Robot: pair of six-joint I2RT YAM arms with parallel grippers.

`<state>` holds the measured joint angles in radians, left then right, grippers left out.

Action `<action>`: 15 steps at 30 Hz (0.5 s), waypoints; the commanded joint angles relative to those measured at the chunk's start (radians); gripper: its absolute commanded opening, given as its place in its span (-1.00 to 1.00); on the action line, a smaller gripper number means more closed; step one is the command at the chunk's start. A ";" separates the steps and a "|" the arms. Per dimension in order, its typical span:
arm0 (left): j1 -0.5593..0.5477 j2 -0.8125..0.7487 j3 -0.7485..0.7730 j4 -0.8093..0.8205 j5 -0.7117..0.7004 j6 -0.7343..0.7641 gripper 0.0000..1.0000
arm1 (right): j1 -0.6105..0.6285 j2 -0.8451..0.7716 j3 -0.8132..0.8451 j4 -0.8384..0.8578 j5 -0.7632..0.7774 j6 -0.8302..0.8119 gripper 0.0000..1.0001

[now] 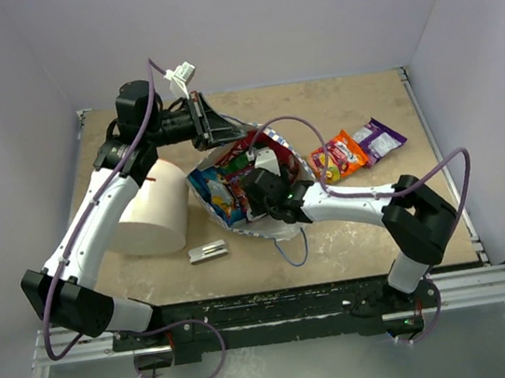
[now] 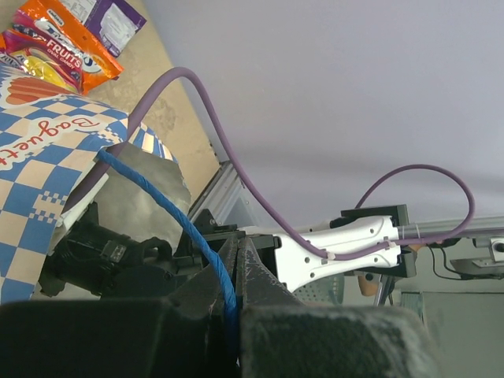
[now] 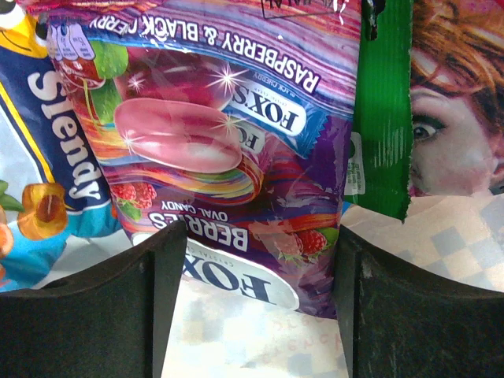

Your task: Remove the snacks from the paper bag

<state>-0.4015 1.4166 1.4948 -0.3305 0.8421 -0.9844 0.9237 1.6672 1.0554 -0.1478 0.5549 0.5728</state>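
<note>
Two snacks (image 1: 351, 150) lie on the surface (image 1: 354, 242) just right of the paper bag (image 2: 35, 220): an orange Fruits packet (image 1: 337, 156) and, touching its far-right edge, a small purple packet (image 1: 378, 138). The bag, white with a blue-and-white checked band, lies on its side with its mouth gaping and more packets showing inside. The left tool (image 2: 239, 250), at the bag's far edge, is clenched on the bag's thin blue string handle (image 2: 189, 220), which runs from the bag's rim into the pinch. The right tool (image 3: 258, 236) is sunk in the bag's mouth, fingers (image 3: 94, 307) spread wide, one on each side of a purple Fox's Berries packet (image 3: 228, 150); whether they touch it cannot be told. Inside the bag with it are a blue Slendy packet (image 3: 55, 150) on one side, and a green packet (image 3: 382, 94) and a packet printed with a red-haired woman's face (image 3: 457, 118) on the other. A white cylinder (image 1: 155, 217) lies just left of the bag, and a small grey metal clip (image 1: 208, 251) sits near the bag's near-left corner. A second blue string loop (image 1: 292, 254) trails on the surface at the bag's near side.
</note>
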 commanded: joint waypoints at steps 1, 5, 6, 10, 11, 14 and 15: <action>-0.007 -0.014 0.051 0.043 0.049 -0.008 -1.00 | -0.005 0.015 0.042 0.076 -0.029 -0.029 0.24; -0.007 -0.015 0.052 0.043 0.053 -0.007 -1.00 | -0.005 0.026 0.075 0.034 -0.011 -0.028 -0.33; -0.007 -0.015 0.052 0.040 0.053 -0.006 -1.00 | -0.005 0.026 0.086 0.018 -0.003 -0.029 -0.47; -0.008 -0.020 0.049 0.033 0.054 -0.003 -1.00 | -0.003 -0.007 0.116 -0.031 0.020 -0.033 -0.99; -0.007 -0.021 0.047 0.033 0.054 -0.003 -1.00 | -0.003 -0.023 0.119 -0.038 0.019 -0.036 -1.00; -0.007 -0.026 0.038 0.028 0.052 0.000 -1.00 | -0.003 -0.083 0.125 -0.070 0.006 -0.036 -1.00; -0.008 -0.028 0.034 0.024 0.050 0.000 -1.00 | -0.003 -0.105 0.126 -0.077 -0.007 -0.042 -1.00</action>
<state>-0.4015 1.4231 1.4948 -0.3336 0.8440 -0.9844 0.9264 1.6718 1.1294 -0.1944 0.5308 0.5430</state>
